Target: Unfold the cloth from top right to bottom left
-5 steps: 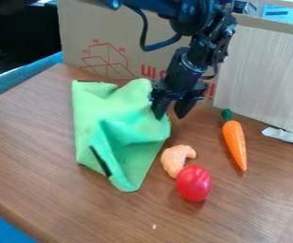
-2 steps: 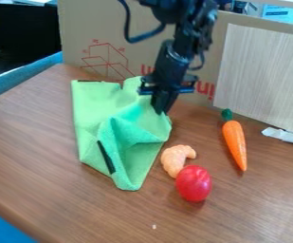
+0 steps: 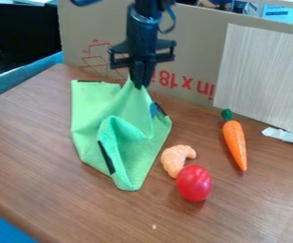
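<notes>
The green cloth (image 3: 98, 109) lies crumpled on the left half of the table, with a raised fold across its middle and dark strips along parts of its edges. My gripper (image 3: 139, 87) hangs at the cloth's upper right, shut on a pinched bit of it. That bit is drawn up into a peak under the fingertips, while the lower part rests on the wood. The cloth's lowest corner points toward the front.
Right of the cloth lie an orange shrimp-like piece (image 3: 174, 159), a red toy (image 3: 193, 183) touching it, and a carrot (image 3: 234, 142). A cardboard box (image 3: 193, 52) and a pale panel (image 3: 262, 76) stand along the back of the wooden table (image 3: 59, 199).
The gripper has closed on the cloth and moved up and left, pulling a peak of it upward. A dark strip has come into view at the cloth's right edge.
</notes>
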### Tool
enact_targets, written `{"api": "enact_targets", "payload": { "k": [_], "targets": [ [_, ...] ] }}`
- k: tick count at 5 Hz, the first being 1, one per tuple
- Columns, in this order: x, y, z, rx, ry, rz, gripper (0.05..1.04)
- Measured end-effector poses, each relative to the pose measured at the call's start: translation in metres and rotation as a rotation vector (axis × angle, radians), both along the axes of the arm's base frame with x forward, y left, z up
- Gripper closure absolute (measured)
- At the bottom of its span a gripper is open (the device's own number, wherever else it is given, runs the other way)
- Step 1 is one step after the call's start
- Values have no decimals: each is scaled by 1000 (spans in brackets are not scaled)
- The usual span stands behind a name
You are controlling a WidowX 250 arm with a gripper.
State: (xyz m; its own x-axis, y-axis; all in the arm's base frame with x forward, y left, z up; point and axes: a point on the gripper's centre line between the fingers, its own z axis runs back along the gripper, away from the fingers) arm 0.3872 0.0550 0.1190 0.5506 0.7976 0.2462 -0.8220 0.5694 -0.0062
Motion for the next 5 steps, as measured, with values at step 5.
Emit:
{"api": "enact_targets", "payload": {
  "k": [5],
  "targets": [
    [-102,102,-3,-41,89,55,1034]
  ]
}}
